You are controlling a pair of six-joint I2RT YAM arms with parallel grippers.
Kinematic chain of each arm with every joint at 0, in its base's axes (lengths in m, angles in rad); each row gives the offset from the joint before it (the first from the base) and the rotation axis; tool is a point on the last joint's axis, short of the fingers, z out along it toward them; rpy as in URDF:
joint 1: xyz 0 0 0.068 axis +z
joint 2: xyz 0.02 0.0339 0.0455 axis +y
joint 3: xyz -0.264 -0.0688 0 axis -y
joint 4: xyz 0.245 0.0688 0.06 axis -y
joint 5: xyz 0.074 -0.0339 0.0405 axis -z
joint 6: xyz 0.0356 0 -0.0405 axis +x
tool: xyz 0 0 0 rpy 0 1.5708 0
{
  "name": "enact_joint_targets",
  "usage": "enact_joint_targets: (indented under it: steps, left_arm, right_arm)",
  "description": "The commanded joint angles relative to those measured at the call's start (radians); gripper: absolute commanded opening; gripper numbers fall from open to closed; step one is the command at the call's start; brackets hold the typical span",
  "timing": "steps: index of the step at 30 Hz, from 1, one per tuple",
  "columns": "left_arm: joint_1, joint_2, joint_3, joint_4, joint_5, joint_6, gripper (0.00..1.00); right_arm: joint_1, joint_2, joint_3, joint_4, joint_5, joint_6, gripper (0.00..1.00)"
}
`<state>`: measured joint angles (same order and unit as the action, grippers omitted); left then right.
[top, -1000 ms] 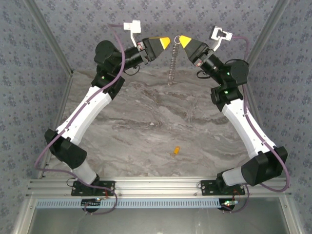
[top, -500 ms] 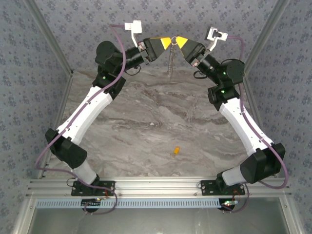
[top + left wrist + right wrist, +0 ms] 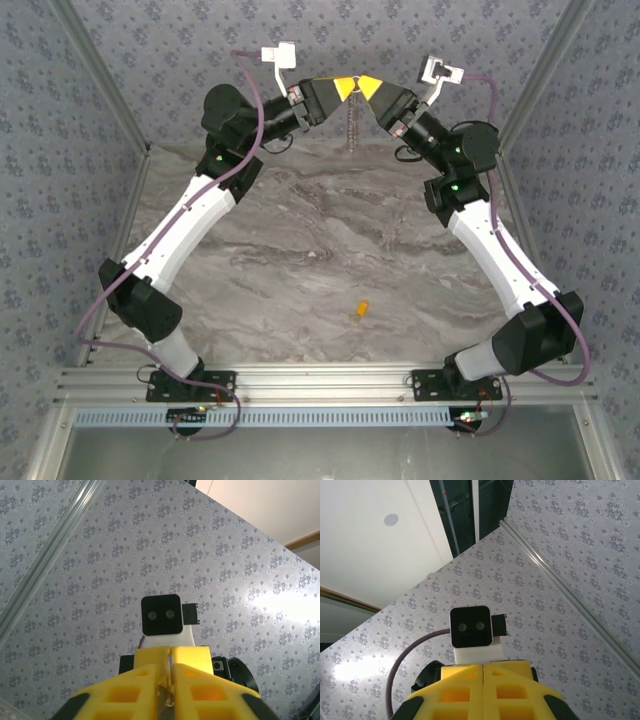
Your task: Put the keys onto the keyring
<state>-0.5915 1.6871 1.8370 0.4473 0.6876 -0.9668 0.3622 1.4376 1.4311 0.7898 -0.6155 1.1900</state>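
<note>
The keyring (image 3: 351, 122) hangs as a short grey chain at the far end of the counter (image 3: 300, 230), its top at the spot where my two yellow tips meet. My left end effector (image 3: 346, 88) is closed to a thin slit on a grey sliver, the keyring's top. My right end effector (image 3: 367, 88) is shut flush; whether it also pinches the keyring I cannot tell. The key (image 3: 361, 310), small and orange, lies on the counter nearer my bases, well apart from the keyring.
</note>
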Motion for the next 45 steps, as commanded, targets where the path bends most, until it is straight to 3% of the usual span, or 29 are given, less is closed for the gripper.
enact_joint_targets:
  steps: [1,4,6,10,18,30,45]
  left_arm:
    - [-0.006,0.000,0.034,0.042,0.007,0.006,0.06]
    - [-0.005,-0.001,0.042,0.026,0.012,0.021,0.00]
    - [-0.003,-0.004,0.053,-0.003,0.024,0.051,0.00]
    - [0.007,-0.004,0.100,-0.090,0.072,0.122,0.00]
    - [0.031,0.030,0.245,-0.311,0.239,0.269,0.00]
    - [0.045,0.102,0.492,-0.731,0.367,0.515,0.00]
    - [0.045,0.121,0.543,-0.797,0.371,0.551,0.00]
  right_arm:
    - [0.008,0.000,0.035,0.046,0.004,0.013,0.00]
    - [0.005,0.000,0.035,0.037,-0.018,0.014,0.00]
    - [-0.009,-0.010,0.026,0.025,-0.026,0.016,0.15]
    - [-0.061,-0.047,-0.003,-0.009,-0.048,0.013,0.29]
    - [-0.140,-0.090,0.003,-0.093,-0.155,0.002,0.41]
    - [-0.106,-0.083,0.089,-0.223,-0.278,-0.078,0.45]
    - [-0.051,-0.068,0.120,-0.292,-0.302,-0.128,0.41]
